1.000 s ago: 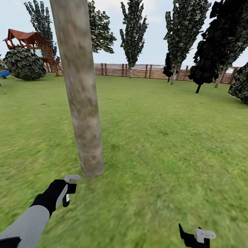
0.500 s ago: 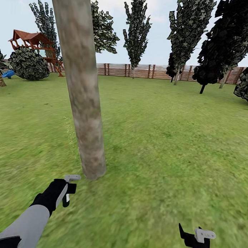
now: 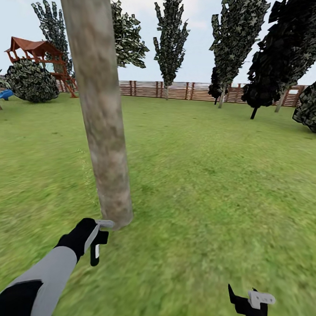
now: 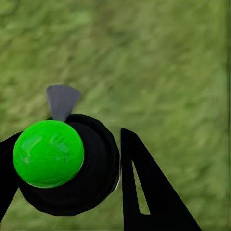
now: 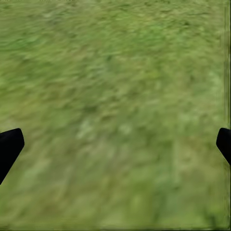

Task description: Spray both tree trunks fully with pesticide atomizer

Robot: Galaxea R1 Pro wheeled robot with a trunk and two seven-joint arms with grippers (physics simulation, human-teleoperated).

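Observation:
A thick mottled grey-brown tree trunk (image 3: 104, 129) rises from the grass just ahead of me, left of centre. My left gripper (image 3: 98, 240) is in front of the foot of the trunk, short of it. It is shut on the pesticide atomizer (image 4: 67, 166), a black round bottle with a bright green top and a grey nozzle (image 4: 61, 101). The nozzle's grey tip (image 3: 105, 223) shows over grass. My right gripper (image 3: 251, 300) hangs low at the right over bare grass, open, its fingertips (image 5: 9, 147) far apart with nothing between them.
Lawn (image 3: 212, 178) stretches to a brown slat fence (image 3: 178, 90) lined with several tall trees (image 3: 170, 40). A round bush (image 3: 30, 83) and a red-roofed play tower (image 3: 41, 53) stand far left. Another dark bush (image 3: 312, 106) sits at the right edge.
My left arm has reached forward with the atomizer, its nozzle over grass. The view swayed a little sideways. The right gripper has stayed put.

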